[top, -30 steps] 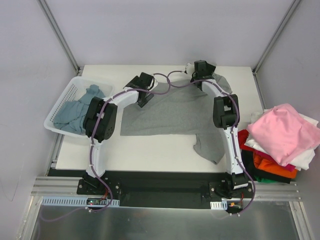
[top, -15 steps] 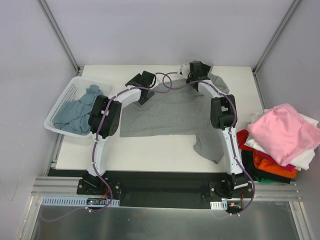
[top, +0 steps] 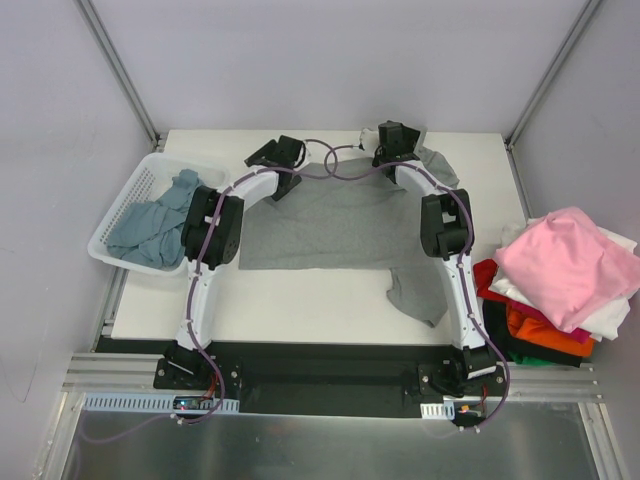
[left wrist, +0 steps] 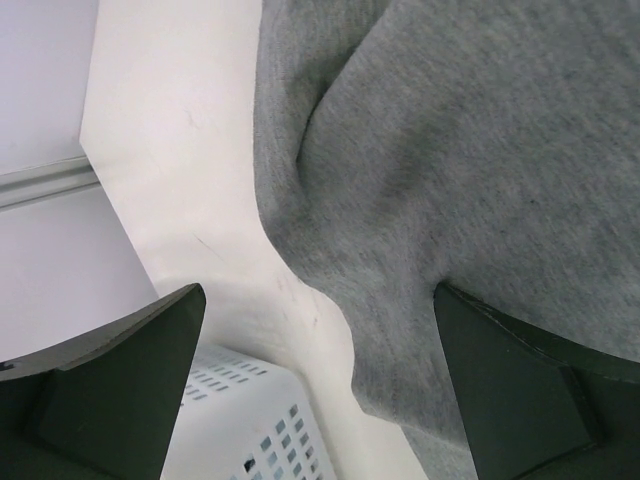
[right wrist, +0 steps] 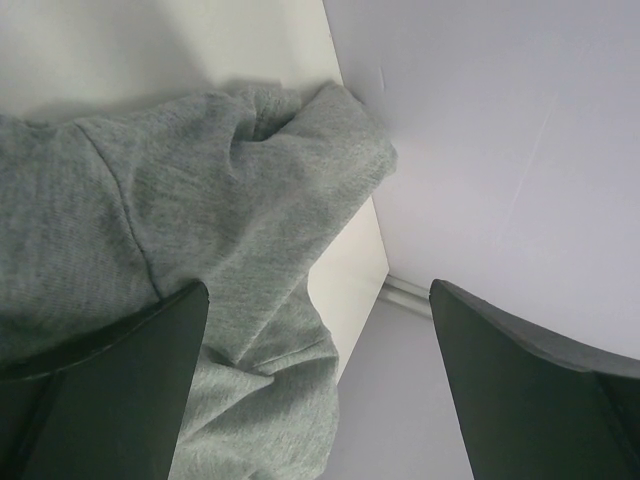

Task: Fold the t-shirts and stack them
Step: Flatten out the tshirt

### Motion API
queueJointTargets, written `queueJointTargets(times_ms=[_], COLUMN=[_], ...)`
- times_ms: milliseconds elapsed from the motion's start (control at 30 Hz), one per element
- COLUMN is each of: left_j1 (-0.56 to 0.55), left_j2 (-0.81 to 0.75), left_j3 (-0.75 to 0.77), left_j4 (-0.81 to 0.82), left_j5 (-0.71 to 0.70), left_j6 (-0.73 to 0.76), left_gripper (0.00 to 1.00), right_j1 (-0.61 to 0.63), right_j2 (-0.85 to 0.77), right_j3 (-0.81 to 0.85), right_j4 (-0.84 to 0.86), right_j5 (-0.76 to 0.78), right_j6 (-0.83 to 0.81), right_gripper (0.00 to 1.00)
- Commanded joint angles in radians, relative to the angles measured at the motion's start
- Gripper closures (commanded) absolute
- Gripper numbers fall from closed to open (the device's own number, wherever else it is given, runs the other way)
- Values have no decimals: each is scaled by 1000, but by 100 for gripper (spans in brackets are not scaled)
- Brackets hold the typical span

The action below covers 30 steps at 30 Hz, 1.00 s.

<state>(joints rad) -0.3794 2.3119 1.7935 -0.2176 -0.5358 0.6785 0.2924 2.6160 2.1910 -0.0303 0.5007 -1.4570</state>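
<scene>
Both wide open: left gripper (left wrist: pixel 318 300), right gripper (right wrist: pixel 318 292), over spread heathered grey tee (top: pixel 340 225). Slatted basket (top: pixel 118 208) holds crumpled teal tee (top: pixel 140 235); pink-topped pile (top: pixel 565 265) right.

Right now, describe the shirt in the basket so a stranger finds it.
Go to the table's left edge, where a white slatted basket sits. The crumpled blue-teal t-shirt lies inside it, the only garment in a container, unlike the spread grey tee and the pile at right.

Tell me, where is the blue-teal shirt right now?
In the top view, the blue-teal shirt lies bunched inside the white basket at the left edge of the table, left of the spread grey shirt.
</scene>
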Motion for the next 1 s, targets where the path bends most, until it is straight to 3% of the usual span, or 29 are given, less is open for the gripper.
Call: queueJointTargets(times_ms=[0,433,967], left_j1=[33,59,-13], left_j2=[56,132,-144], left_j3=[84,222,67], left_j4=[4,6,12], left_j5=[-29,-43,3], left_j6=[45,84,-30], left_gripper=[1,1,1], right_j1=[4,7,96], right_j2=[-16,-3,-339], right_j3=[15,55,-244], right_j4=[63,129,193], right_j5=[9,15,107], right_j6=[-29,-54,86], right_gripper=[3,3,3])
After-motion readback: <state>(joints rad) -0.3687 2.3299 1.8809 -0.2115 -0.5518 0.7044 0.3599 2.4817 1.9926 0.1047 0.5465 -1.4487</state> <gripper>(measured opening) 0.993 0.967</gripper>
